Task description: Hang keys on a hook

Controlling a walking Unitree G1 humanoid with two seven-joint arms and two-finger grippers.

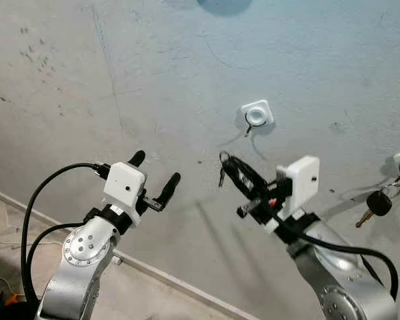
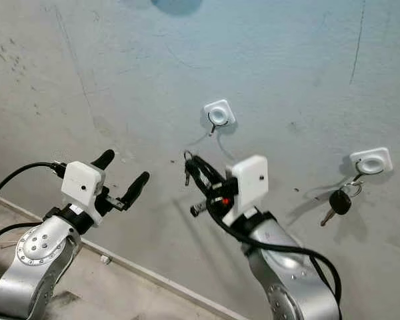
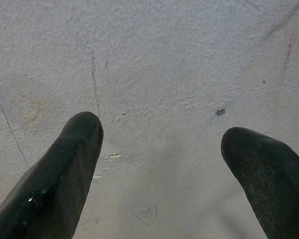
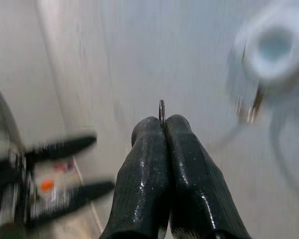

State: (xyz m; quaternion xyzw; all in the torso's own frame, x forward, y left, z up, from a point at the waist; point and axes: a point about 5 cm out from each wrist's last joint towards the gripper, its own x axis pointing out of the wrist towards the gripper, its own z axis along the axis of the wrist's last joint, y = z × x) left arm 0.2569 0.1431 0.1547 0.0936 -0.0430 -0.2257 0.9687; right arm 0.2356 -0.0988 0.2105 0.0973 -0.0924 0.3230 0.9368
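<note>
The right hand (image 1: 230,167) (clamped on the small metal key ring (image 1: 224,158)) sits just lower left of the white square wall hook (image 1: 256,115).

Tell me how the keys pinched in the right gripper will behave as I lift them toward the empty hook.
The keys dangle from their ring, so they'll likely swing. The right gripper pinches only that thin ring, so it could twist or slip. The hook looks small, so aim carefully.

Rough grey plaster wall (image 1: 153,73), scuffed and hairline-cracked, with a blue patch (image 1: 225,5) at the top edge. Pale skirting strip (image 1: 160,277) along the base, meeting a bare concrete floor (image 1: 10,227). Flat, even light.
</note>
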